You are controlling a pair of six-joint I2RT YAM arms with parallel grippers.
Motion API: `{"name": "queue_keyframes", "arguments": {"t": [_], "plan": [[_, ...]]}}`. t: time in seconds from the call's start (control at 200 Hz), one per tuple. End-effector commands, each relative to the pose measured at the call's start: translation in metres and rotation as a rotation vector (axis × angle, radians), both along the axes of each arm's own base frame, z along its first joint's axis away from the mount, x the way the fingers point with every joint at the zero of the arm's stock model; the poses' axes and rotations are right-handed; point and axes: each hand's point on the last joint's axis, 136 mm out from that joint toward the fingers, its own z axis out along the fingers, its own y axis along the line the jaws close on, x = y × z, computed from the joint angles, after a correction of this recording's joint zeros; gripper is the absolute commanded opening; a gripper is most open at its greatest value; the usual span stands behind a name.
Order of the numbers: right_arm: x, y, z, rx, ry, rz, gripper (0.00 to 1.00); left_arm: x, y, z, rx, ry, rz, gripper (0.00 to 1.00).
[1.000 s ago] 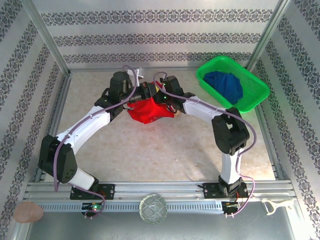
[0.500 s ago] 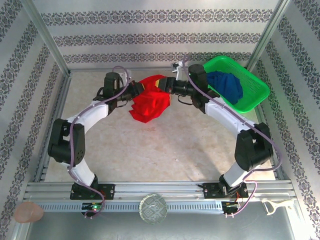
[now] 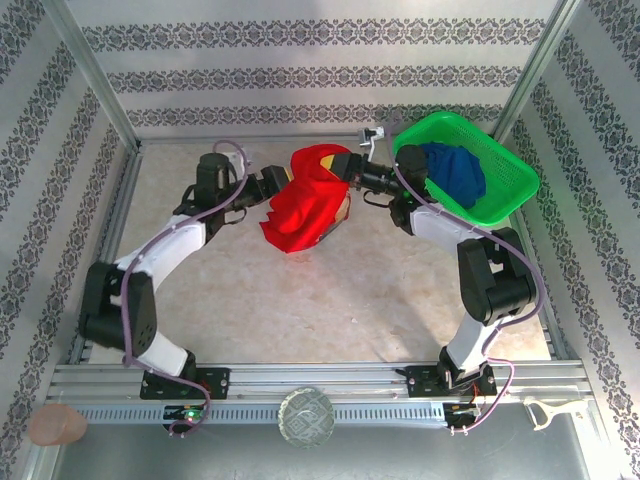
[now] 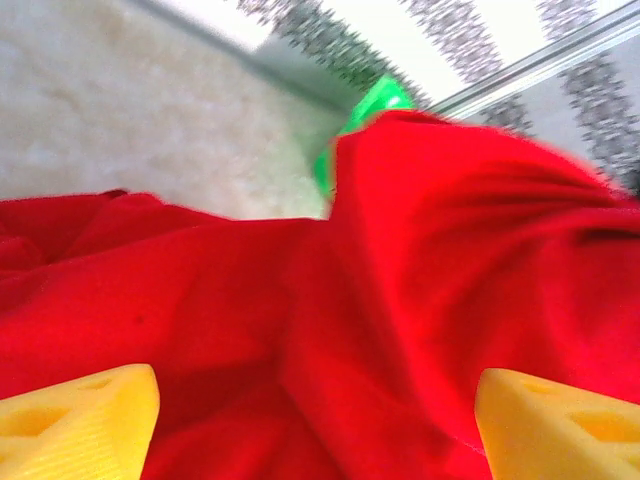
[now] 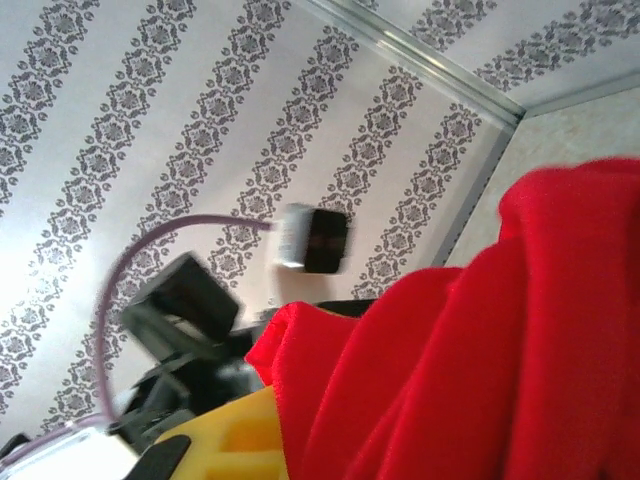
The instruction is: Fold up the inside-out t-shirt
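Our right gripper (image 3: pixel 347 166) pinches the inside-out t-shirt (image 3: pixel 305 210), bunched at upper centre of the top view. Our left gripper (image 3: pixel 272 184) gapes wide just beside it. We should catch a free edge and spread the cloth flat.

The t-shirt (image 3: pixel 305 205) is bright red. At two o'clock on the desk (image 3: pixel 330 300), which is mottled beige, a bright green mesh basket (image 3: pixel 510 195) holds a dark blue garment (image 3: pixel 455 172). The walls (image 3: pixel 300 60) are white with bands of dark grey damask. The left tool (image 4: pixel 318 425) has yellow fingers (image 4: pixel 75 420).
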Motion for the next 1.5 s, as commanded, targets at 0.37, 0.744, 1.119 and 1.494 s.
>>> {"name": "queue_keyframes", "arguments": {"t": [0.37,0.744,1.119,1.494], "plan": [[-0.02,-0.002,0.021,0.047,-0.13,0.02,0.0,0.003,-0.064,0.042,-0.12,-0.066,-0.136,0.78],[-0.026,-0.006,0.029,0.075,-0.143,0.018,0.0,0.014,-0.093,0.008,-0.172,-0.016,-0.166,0.28],[-0.022,-0.023,0.041,0.145,-0.146,0.005,0.0,0.014,-0.049,0.02,-0.113,-0.107,-0.075,0.54],[-0.017,-0.023,0.032,0.141,-0.124,-0.009,0.0,-0.019,-0.066,0.092,-0.04,-0.343,-0.176,0.54]]}}
